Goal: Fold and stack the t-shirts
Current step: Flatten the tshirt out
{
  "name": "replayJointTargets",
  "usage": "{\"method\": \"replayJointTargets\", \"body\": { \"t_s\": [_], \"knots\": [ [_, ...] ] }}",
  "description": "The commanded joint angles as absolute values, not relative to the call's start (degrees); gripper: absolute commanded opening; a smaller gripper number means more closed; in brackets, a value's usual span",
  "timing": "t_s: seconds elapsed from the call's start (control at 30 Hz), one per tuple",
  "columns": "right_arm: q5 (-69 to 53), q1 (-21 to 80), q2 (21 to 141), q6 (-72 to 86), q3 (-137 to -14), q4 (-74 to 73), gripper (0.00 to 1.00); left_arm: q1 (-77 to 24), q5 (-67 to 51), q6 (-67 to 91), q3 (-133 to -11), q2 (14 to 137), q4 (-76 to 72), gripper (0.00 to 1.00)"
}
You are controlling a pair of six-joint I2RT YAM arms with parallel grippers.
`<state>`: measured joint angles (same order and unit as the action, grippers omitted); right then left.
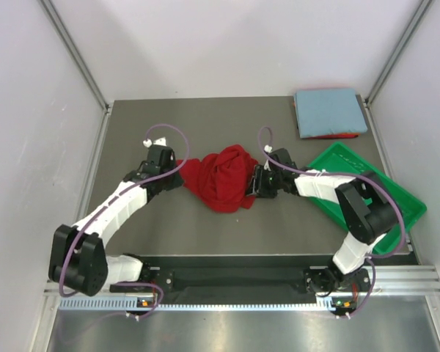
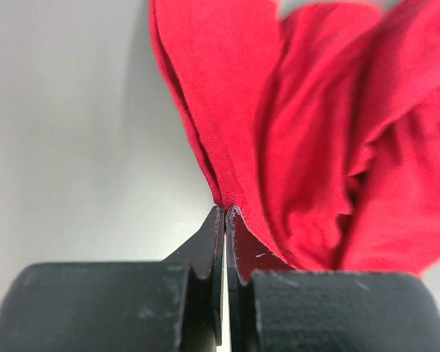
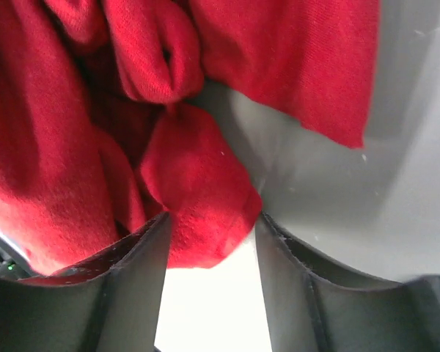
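One t-shirt (image 2: 315, 132) edge between left fingers (image 2: 204, 253)

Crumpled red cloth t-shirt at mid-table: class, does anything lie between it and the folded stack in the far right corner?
Nothing visible does. Bare grey table separates the crumpled red cloth t-shirt from the light blue folded stack. The green plastic tray sits nearer, off that line.

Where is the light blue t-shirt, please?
Top view: the light blue t-shirt lies on a red shirt at the far right table corner, behind the green tray.
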<state>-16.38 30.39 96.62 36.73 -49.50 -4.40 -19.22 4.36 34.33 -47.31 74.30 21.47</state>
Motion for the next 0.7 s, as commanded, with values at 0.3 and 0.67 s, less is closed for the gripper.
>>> {"method": "replayJointTargets", "body": {
  "t_s": [0.3,0.67],
  "knots": [
    [1.7,27.5,89.9,26.3,-77.0,-27.4,0.00,-19.0,18.3,29.9,-72.9,70.5,32.0,0.00],
    [6.7,22.8,84.9,19.6,-108.6,-45.3,0.00,-18.6,29.7,24.3,-121.5,80.3,50.0,0.00]
  ]
}}
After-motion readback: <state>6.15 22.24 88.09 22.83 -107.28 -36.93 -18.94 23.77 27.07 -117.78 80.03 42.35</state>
